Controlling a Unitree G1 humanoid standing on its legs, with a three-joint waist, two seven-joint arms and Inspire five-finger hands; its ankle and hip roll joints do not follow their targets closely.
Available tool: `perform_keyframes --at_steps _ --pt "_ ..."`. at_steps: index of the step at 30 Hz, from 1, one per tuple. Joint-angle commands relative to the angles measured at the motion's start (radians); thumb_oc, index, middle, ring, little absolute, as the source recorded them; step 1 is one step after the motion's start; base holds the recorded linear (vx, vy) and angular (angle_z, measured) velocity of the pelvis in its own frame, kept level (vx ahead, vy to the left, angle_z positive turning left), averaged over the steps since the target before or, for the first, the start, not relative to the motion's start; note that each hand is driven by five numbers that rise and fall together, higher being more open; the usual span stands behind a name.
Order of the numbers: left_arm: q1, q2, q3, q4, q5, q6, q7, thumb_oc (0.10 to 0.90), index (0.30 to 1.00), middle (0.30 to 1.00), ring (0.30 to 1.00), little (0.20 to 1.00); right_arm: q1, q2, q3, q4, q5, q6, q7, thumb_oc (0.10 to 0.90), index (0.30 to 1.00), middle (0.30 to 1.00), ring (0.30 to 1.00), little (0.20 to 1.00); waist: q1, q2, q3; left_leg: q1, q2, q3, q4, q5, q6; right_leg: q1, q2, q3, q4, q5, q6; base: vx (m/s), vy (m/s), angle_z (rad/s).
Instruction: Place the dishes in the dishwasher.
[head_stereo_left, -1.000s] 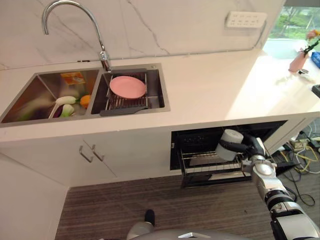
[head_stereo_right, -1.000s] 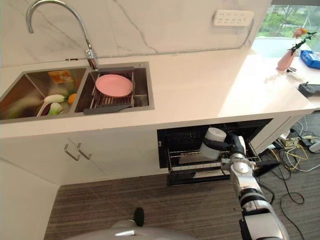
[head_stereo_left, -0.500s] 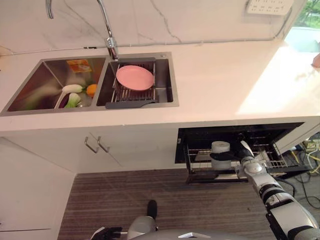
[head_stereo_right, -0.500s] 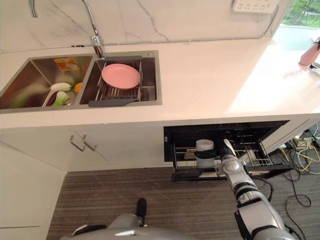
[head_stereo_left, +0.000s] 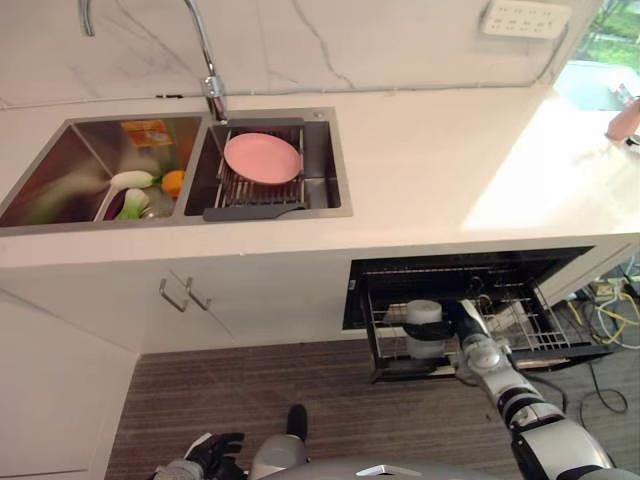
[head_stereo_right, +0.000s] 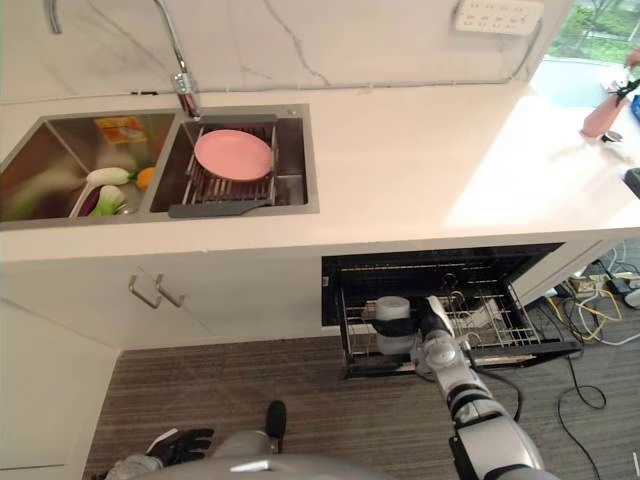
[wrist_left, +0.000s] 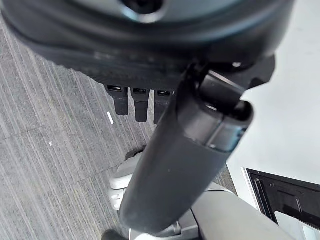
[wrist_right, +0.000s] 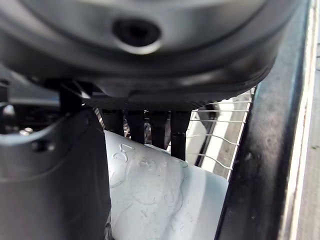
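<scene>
Left eye view shows the pale cup (head_stereo_left: 424, 327) upright at the left end of the dishwasher rack (head_stereo_left: 545, 338), which is pulled out beneath the white counter (head_stereo_left: 440, 170). The right hand (head_stereo_left: 450, 322) has its dark fingers curled round the cup's middle; in the right wrist view those fingers (wrist_right: 150, 127) reach over the pale embossed wall of the cup (wrist_right: 160, 200), with rack wires just past it. Whether the cup's base already rests on the wires cannot be told. If the hand lets go while the base is off the wires or caught on a tine, the cup would likely tip or roll toward the rack's front rail. Pulling back with the fingers hooked could drag it over.

A pink plate (head_stereo_left: 262, 157) lies on the drying grid (head_stereo_left: 258, 190) in the right basin of the sink (head_stereo_left: 335, 160), so more dishes remain. Vegetables (head_stereo_left: 140, 195) lie in the left basin. The left hand (head_stereo_left: 215, 452) hangs low over the floor, fingers (wrist_left: 135, 102) relaxed and empty.
</scene>
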Motion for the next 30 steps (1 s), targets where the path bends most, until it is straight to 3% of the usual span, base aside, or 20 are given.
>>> perform_keyframes --at_steps 1,8,14,15,16,22,24,30 --pt "-0.045 -0.024 -0.015 0.003 0.001 -0.03 0.028 0.8 0.9 0.9 0.9 0.9 0.108 -0.002 0.026 0.08 0.022 0.035 -0.01 0.4 0.3 0.3 0.3 0.3 -0.028 0.055 -0.013 0.072 0.108 0.14 0.012 -0.029 -0.108 -0.05 0.007 0.052 0.009 -0.067 -0.009 0.01 0.043 -0.07" --pt "-0.024 -0.052 0.0 0.016 0.002 -0.039 0.07 0.8 0.9 0.9 0.9 0.9 0.237 0.029 -0.002 0.096 0.008 0.035 -0.04 0.4 0.3 0.3 0.3 0.3 -0.071 0.058 -0.009 0.088 0.102 0.164 0.011 -0.041 -0.097 -0.058 -0.003 0.081 0.009 -0.06 -0.005 0.0 0.031 -0.14" --pt "-0.021 -0.053 -0.005 0.027 0.022 -0.044 0.074 0.8 0.9 0.9 0.9 0.9 0.209 0.012 0.045 0.051 -0.038 0.029 -0.028 0.4 0.3 0.3 0.3 0.3 -0.072 0.061 -0.008 0.094 0.097 0.17 0.011 -0.044 -0.094 -0.062 -0.01 0.091 0.008 -0.055 -0.002 -0.01 0.017 -0.14" --pt "-0.024 -0.053 -0.008 0.033 0.027 -0.044 0.074 0.8 0.9 0.9 0.9 0.9 0.198 0.012 0.057 0.038 -0.04 0.026 -0.023 0.693 0.74 0.74 0.74 0.74 -0.07 0.06 -0.009 0.095 0.096 0.17 0.011 -0.044 -0.094 -0.061 -0.01 0.092 0.008 -0.054 -0.001 0.0 0.007 -0.08" --pt "-0.03 -0.055 -0.012 0.04 0.032 -0.043 0.075 0.8 0.9 0.9 0.9 0.9 0.175 0.011 0.068 0.026 -0.035 0.022 -0.023 0.8 0.9 0.9 0.9 0.9 -0.066 0.061 -0.011 0.097 0.097 0.172 0.011 -0.044 -0.094 -0.059 -0.011 0.091 0.008 -0.054 -0.001 0.0 0.007 -0.05" --pt "-0.034 -0.06 -0.014 0.035 0.024 -0.042 0.084 0.8 0.9 0.9 0.9 0.9 0.124 0.011 0.066 -0.065 -0.016 0.003 -0.063 0.8 0.9 0.9 0.9 0.9 -0.061 0.064 -0.016 0.107 0.095 0.176 0.011 -0.045 -0.094 -0.05 -0.013 0.087 0.008 -0.051 0.001 0.0 0.0 0.0" --pt "-0.021 -0.076 0.003 0.011 -0.026 -0.041 0.103 0.8 0.9 0.9 0.9 0.9 0.119 0.012 -0.005 -0.15 0.044 -0.04 -0.147 0.8 0.9 0.9 0.9 0.9 -0.064 0.068 -0.019 0.114 0.094 0.18 0.011 -0.048 -0.093 -0.048 -0.013 0.087 0.009 -0.049 0.001 0.0 0.0 0.0" --pt "-0.02 -0.075 0.001 0.009 -0.028 -0.04 0.103 0.8 0.9 0.9 0.9 0.9 0.122 0.012 -0.006 -0.153 0.044 -0.039 -0.148 0.8 0.9 0.9 0.9 0.9 -0.062 0.068 -0.019 0.115 0.094 0.181 0.011 -0.048 -0.093 -0.047 -0.013 0.087 0.009 -0.049 0.001 0.0 0.0 0.0"
